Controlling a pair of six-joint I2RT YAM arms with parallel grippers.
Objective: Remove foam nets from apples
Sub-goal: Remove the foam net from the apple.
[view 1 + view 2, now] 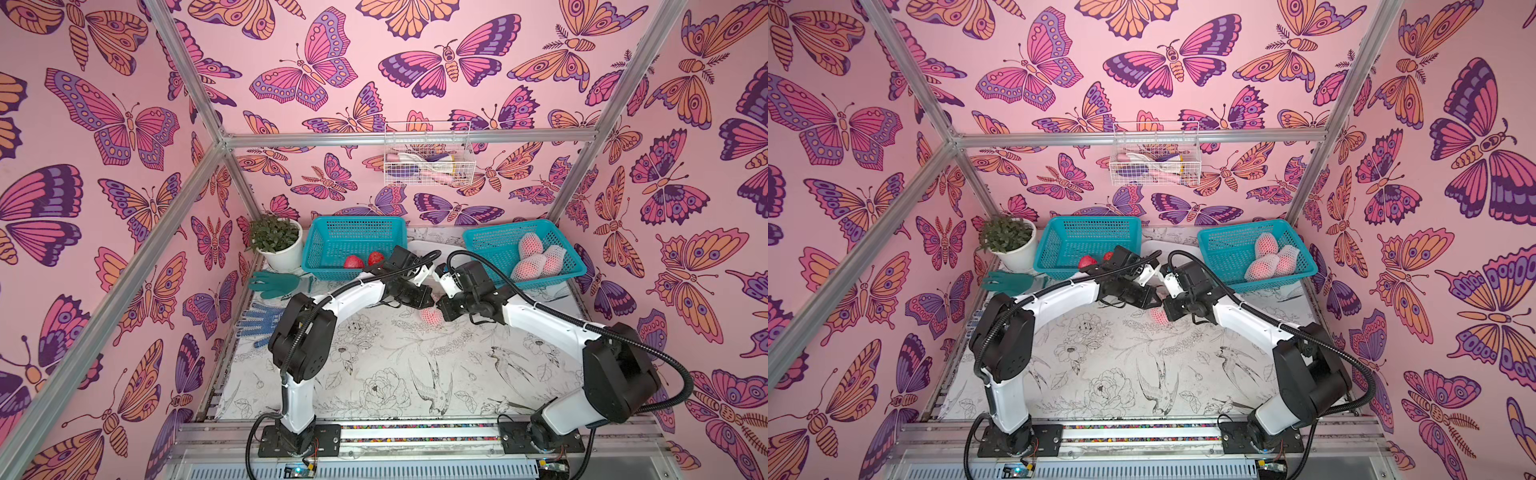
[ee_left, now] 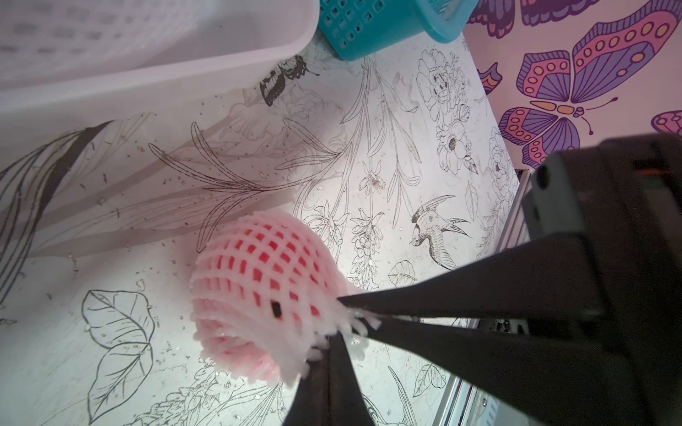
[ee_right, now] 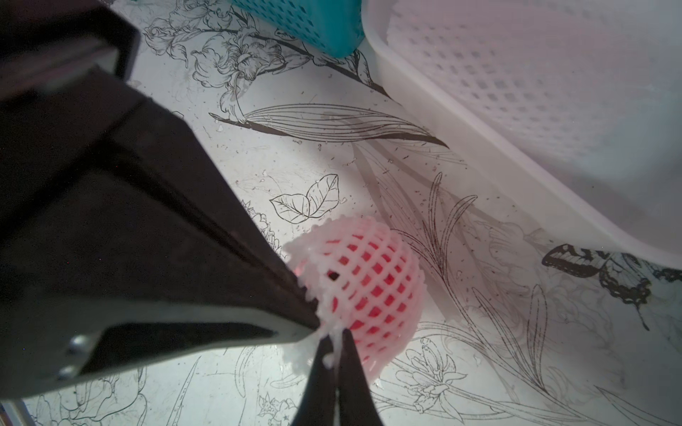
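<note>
Tabletop (image 1: 374, 353) of inked flowers and birds, pink butterfly walls (image 1: 104, 208). Left gripper (image 2: 326, 346) and right gripper (image 3: 334, 341) jaws seemingly pinch one foam net (image 2: 258, 265).

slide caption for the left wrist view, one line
Left gripper and right gripper both pinch one end of the foam net around a red apple.

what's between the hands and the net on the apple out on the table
Nothing visible. The left hand and right hand are both shut on the net at its frilled edge, with the apple inside it.
</note>
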